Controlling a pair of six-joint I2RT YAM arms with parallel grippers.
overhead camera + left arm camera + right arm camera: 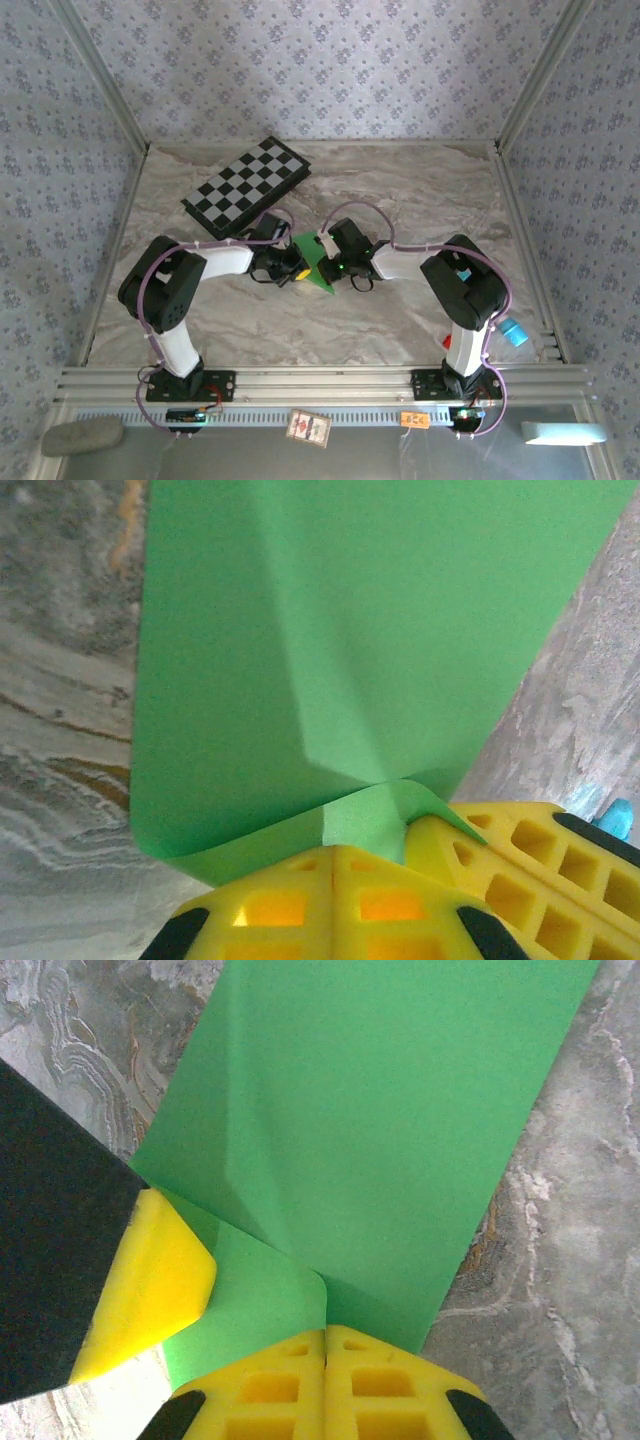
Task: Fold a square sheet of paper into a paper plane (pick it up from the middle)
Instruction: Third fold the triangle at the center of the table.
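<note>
Both pincers meet at mid-counter on the paper plane [314, 262], a bright-green sheet with matte faces and sharp creases.

Left pincer [335, 852]: yellow fingers pressed together with a curled lip of the green paper pinched at the seam. The sheet fans away from the tips and one crease runs up from the pinch point.

Right pincer [325, 1332]: fingers likewise closed, clamping a rolled fold of the same sheet. The left pincer's yellow fingertip [150, 1290] sits just beside it, touching the paper's edge.

Overhead, the left pincer [288, 268] is on the plane's left side and the right pincer [338, 268] on its right, with the green showing between them as a wedge.

Counter [420, 200]: grey-beige marble pattern with wavy veining, flat. A black-and-white checkered board [247, 187] lies behind the left arm, apart from the paper. Walls [300, 60] carry a small floral print, and a ribbed metal rail [320, 382] holds the arm bases.
</note>
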